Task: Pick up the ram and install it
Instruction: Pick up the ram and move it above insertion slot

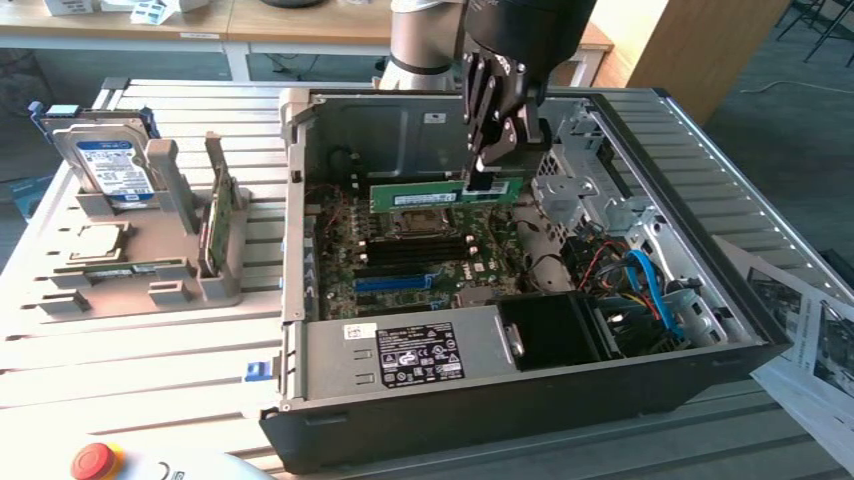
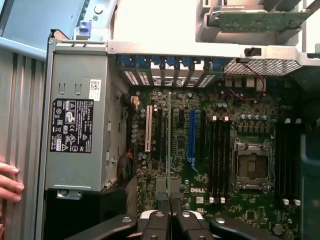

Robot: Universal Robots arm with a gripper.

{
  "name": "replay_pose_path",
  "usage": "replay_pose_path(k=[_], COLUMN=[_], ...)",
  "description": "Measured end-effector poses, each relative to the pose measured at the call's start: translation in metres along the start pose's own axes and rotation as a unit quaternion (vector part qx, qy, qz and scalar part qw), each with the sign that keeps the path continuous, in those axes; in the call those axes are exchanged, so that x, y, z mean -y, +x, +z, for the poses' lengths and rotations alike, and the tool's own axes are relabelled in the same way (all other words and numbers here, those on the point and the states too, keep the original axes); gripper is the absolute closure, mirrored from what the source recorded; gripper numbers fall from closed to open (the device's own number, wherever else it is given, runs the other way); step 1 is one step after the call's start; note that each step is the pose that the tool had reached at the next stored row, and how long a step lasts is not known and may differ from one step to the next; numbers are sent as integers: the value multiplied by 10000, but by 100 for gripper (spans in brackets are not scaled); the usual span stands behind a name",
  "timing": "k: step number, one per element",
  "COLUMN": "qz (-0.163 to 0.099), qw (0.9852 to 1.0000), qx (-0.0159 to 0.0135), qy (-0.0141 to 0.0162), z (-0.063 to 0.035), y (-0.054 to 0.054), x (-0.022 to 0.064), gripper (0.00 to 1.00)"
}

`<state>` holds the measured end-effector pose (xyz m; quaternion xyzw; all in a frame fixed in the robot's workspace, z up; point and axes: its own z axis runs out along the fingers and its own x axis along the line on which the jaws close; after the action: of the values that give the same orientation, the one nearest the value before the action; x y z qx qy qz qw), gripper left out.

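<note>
While I hover inside the open computer case (image 1: 561, 405), claw (image 1: 482, 183) pinched nearly shut on the ram (image 1: 420, 193), stick level, over the motherboard (image 1: 400, 268), near the CPU socket (image 1: 416, 222)

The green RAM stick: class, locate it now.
In the exterior view, the long green RAM stick hangs in the black pincer inside the open black computer case, near the square CPU socket.

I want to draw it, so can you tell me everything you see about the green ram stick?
The ram is a long, thin green circuit board with a pale label on its face. It is held on its long edge, level, inside the open computer case, above the motherboard. The tool is shut on it toward one end.
</note>
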<state>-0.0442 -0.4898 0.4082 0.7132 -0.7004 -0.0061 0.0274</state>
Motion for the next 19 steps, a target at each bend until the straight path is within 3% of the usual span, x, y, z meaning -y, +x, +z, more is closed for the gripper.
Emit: replay_pose_path(k=[19], qz=[0], qw=[10000], qx=[0], qy=[0], z=[5], y=[-260], x=[105], gripper=[88])
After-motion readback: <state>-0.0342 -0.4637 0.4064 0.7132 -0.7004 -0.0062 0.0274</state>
